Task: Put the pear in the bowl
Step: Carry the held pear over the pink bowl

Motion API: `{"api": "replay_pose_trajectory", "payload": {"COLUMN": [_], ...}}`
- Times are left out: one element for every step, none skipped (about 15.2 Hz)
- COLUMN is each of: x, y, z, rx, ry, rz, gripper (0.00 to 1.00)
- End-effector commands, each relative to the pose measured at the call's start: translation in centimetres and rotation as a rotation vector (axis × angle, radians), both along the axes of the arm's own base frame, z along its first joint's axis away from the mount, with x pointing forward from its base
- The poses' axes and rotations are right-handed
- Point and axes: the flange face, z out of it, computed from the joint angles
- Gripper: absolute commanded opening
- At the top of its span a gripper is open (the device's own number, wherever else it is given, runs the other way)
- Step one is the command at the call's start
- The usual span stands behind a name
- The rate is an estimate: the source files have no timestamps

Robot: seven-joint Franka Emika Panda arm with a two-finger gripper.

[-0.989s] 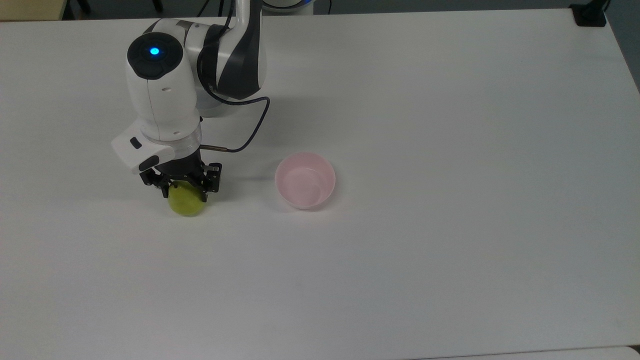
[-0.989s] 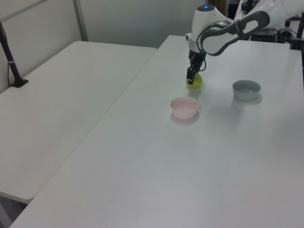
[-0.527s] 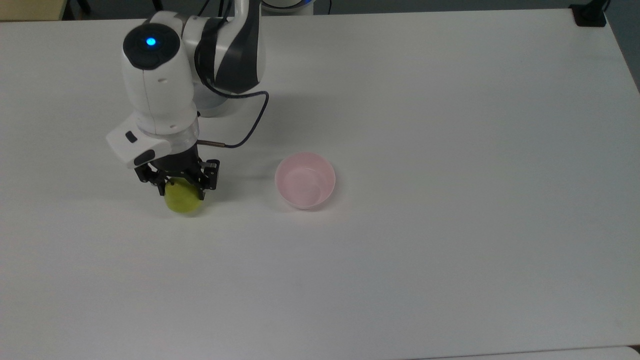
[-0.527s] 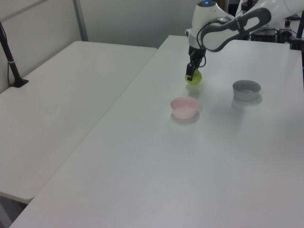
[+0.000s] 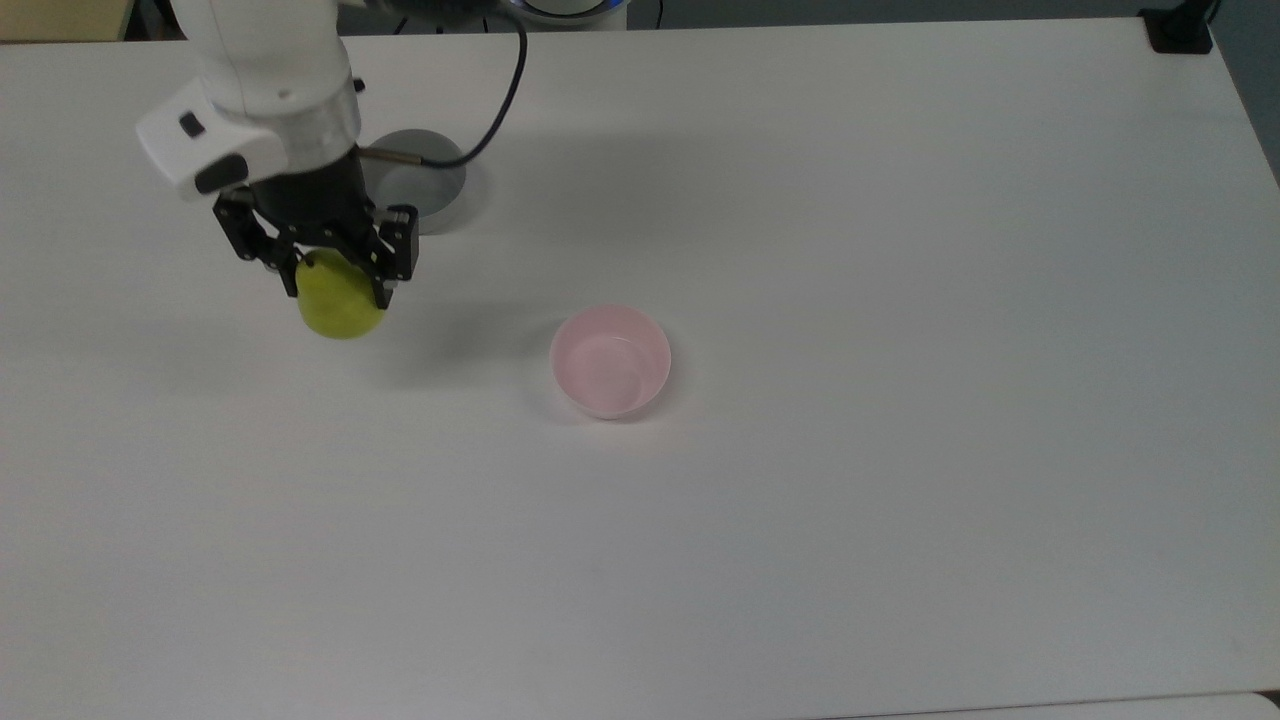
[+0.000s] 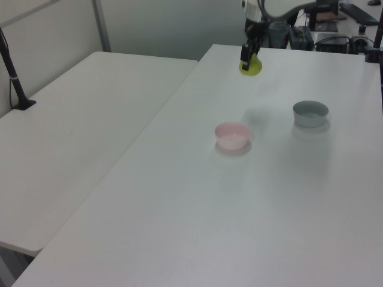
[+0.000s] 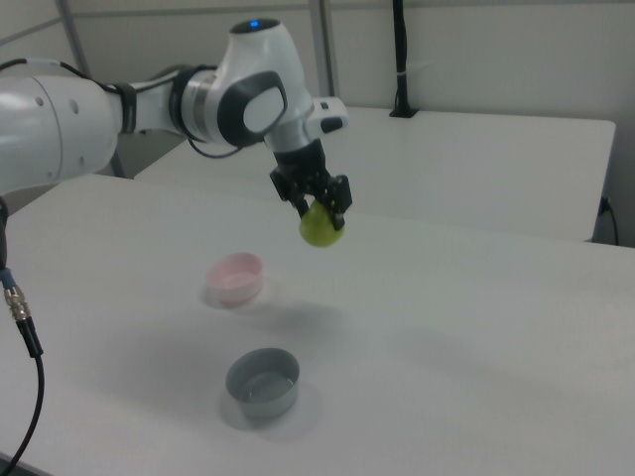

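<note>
The white surface (image 5: pixel 900 250) spreads wide beneath me, and I judge the step in hand to be the carry; the pear is off it, hanging in the air, with its shadow lying on the surface below in the right view; the grey bowl (image 7: pixel 263 383) sits near the camera in the right view, and in the top view it lies just behind my wrist, not my target; the pink bowl (image 5: pixel 610 361) stands empty and upright, well apart to the top view's right of me; my jaws (image 5: pixel 338 278) are closed on the pear (image 5: pixel 340 300), pinching its upper part so the rounded yellow-green body hangs below them; next, I reckon, I must travel to the top view's right until the pear hangs over the pink rim, then lower and let go
</note>
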Motion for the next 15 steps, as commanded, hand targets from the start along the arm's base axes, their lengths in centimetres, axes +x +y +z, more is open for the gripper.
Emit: {"api": "replay_pose_trajectory", "payload": {"x": [-0.4,-0.4,-0.2,-0.2,-0.4,-0.8,-1.0,-1.4,-1.7,-1.9,-2.1,-2.4,-2.6,-2.8,-3.1], "y": [1.4,2.7,4.6,6.2,7.5,9.8,11.7,13.4,15.1,16.8,18.1,19.3,20.5,21.6,22.5], "z": [2.2,2.5,2.3,1.9,2.0,2.0,1.6,2.0,1.8,1.6,1.5,1.4,1.3,0.9,0.6], "rx": [0.024,0.022,0.018,0.018,0.019,0.023,0.028,0.030,0.033,0.034,0.035,0.029,0.020,0.019,0.017], "ry": [-0.007,-0.008,-0.003,0.007,0.008,0.012,0.021,0.017,0.021,0.027,0.034,0.047,0.051,0.058,0.063], "rz": [0.002,0.023,0.052,0.075,0.089,0.100,0.099,0.104,0.118,0.132,0.135,0.142,0.151,0.152,0.151], "gripper": [0.54,0.54,0.54,0.54,0.54,0.54,0.54,0.54,0.54,0.54,0.54,0.54,0.54,0.54,0.54]}}
